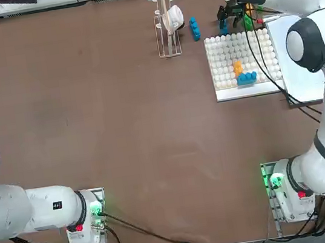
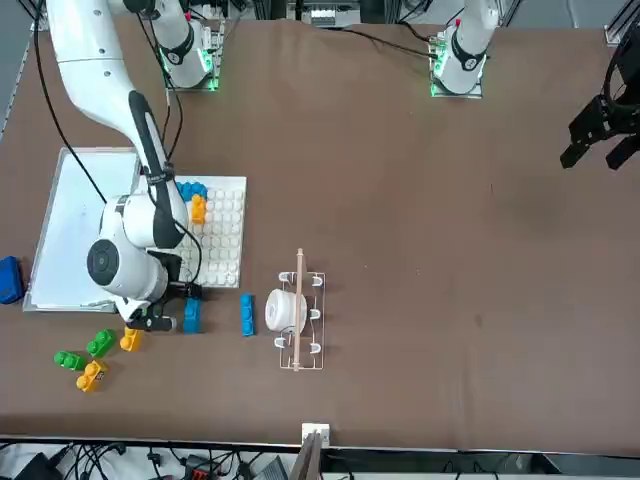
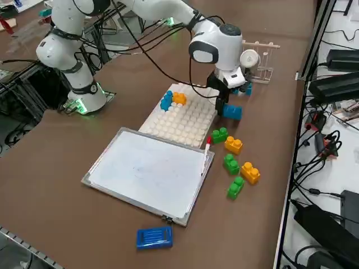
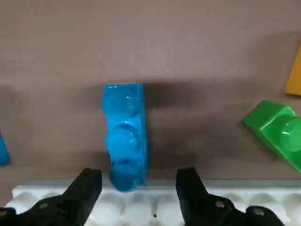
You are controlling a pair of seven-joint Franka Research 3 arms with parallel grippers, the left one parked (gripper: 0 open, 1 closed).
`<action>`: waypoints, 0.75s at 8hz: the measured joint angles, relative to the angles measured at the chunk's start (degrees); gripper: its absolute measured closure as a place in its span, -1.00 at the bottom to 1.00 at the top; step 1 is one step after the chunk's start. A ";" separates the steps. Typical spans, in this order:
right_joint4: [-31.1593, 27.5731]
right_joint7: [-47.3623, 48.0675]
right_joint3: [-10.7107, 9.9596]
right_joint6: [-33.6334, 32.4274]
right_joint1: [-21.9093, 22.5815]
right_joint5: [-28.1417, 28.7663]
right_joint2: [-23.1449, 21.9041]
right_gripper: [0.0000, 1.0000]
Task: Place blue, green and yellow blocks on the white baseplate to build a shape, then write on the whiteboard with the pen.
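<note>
Front view, left to right. Smooth blue slab (image 2: 9, 278) at the far left edge of the brown surface (image 2: 420, 200), touching the whiteboard frame or just beside it. Whiteboard (image 2: 80, 225) lies flat next to it, blank. Pen (image 3: 206, 152) rests along the whiteboard edge nearest the loose blocks, red end toward the baseplate.

Loose blocks in front of the whiteboard: three green ones (image 2: 85, 352) and two yellow-orange ones (image 2: 92, 376), (image 2: 131, 340), clustered, not on the plate.

Right gripper (image 2: 168, 305) hangs low just off the white baseplate's edge, pointing down. Jaws open, gripping nothing. Wrist view: fingers (image 4: 84, 188) stand apart over the plate's edge, with a blue block (image 4: 124, 134) lying on the surface just past them, in line with the gap; I can't tell if it touches the plate edge. The same block (image 2: 192, 315) sits right beside the gripper in the front view.

White baseplate (image 2: 228, 250) next to the whiteboard, partly hidden by the arm. On it: one yellow-orange block (image 2: 198, 208) and a blue block (image 2: 192, 189) touching it, both near the plate's far edge, toward the robot base.

A second blue block (image 2: 247, 313) lies on the surface beyond the plate, well apart from the gripper. Further right a small clear rack (image 2: 300, 322) with a wooden rod and a white roll (image 2: 285, 311) on it.
</note>
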 joint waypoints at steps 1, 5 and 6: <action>0.91 -0.01 0.00 -0.01 0.00 0.00 0.42 -0.94; 5.32 -0.01 0.03 -0.08 0.12 0.00 3.32 -0.93; 5.66 -0.01 0.03 -0.08 0.16 0.00 3.84 -0.93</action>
